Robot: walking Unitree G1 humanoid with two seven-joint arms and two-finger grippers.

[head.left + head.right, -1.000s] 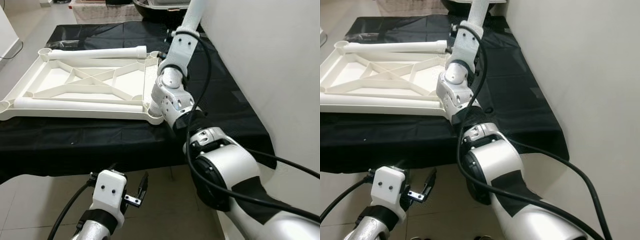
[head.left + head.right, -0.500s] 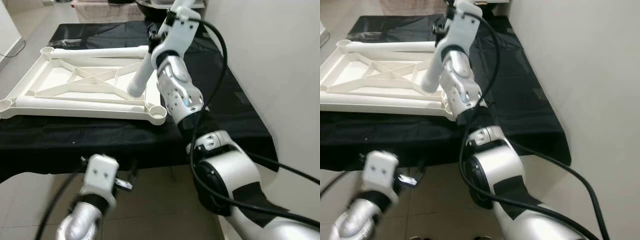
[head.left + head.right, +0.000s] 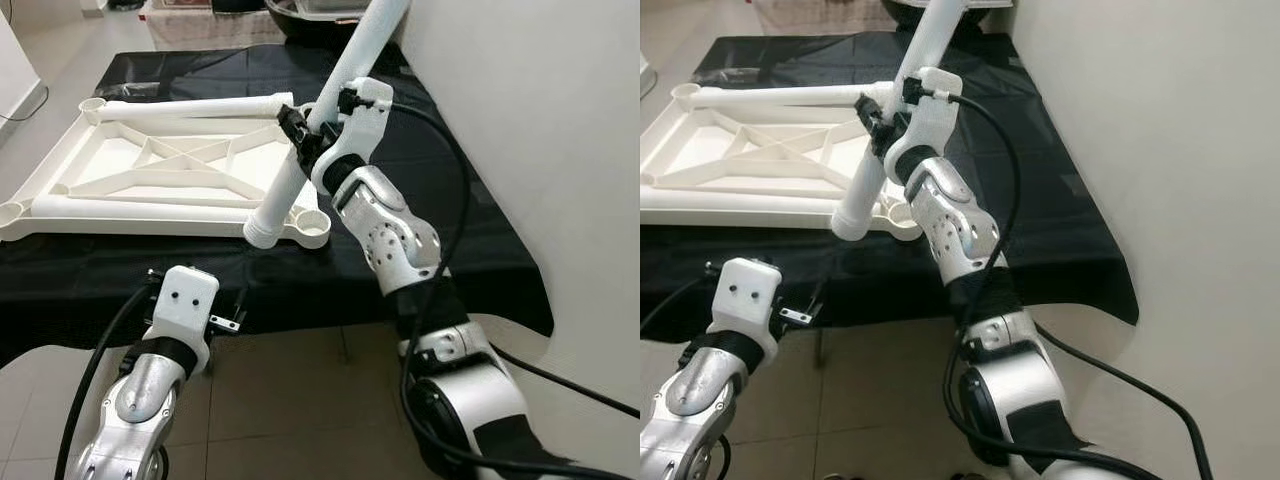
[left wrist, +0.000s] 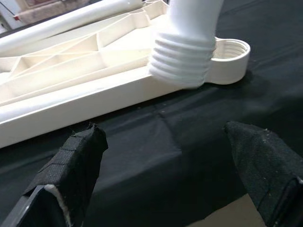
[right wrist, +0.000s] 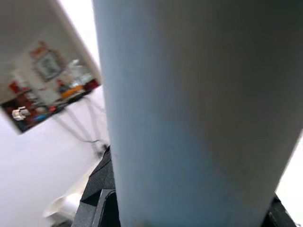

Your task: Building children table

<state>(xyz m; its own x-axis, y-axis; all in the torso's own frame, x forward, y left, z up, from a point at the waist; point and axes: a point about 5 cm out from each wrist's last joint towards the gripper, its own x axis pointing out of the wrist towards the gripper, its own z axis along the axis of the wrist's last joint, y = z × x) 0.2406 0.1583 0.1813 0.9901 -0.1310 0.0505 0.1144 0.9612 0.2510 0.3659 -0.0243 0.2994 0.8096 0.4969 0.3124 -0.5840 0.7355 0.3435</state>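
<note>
Right end effector (image 3: pixel 305 135): we see it gripping the white leg (image 3: pixel 300 160), tilted above the corner socket (image 4: pixel 230 49).
Left end effector (image 4: pixel 175 184): open, near the desk (image 3: pixel 470 230) edge.

White leg (image 3: pixel 300 160) tilts over upturned tabletop's (image 3: pixel 150 170) corner socket (image 3: pixel 311 219).

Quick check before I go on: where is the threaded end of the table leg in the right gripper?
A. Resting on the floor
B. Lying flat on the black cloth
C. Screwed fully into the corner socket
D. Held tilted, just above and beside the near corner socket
D: the right gripper holds the table leg tilted, its threaded end hanging beside the open corner socket, not yet in it.
</note>
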